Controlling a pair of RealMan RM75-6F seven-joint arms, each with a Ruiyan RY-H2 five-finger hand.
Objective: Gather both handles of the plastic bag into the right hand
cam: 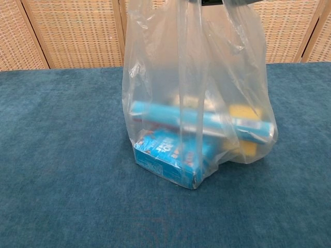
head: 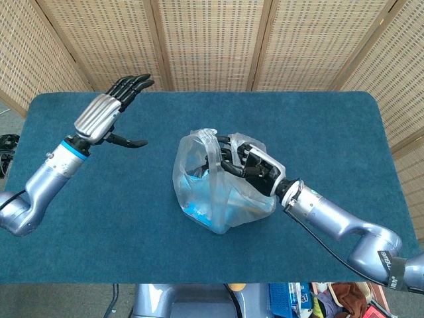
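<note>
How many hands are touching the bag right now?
1. The right hand grips the plastic bag at its top. The left hand is open above the table's left side, clear of the bag.

You see blue-carpeted table backed by woven rattan folding screen. Inside: blue box lying flat at bottom, light-blue tube across it, yellow item behind, blurred by film.
</note>
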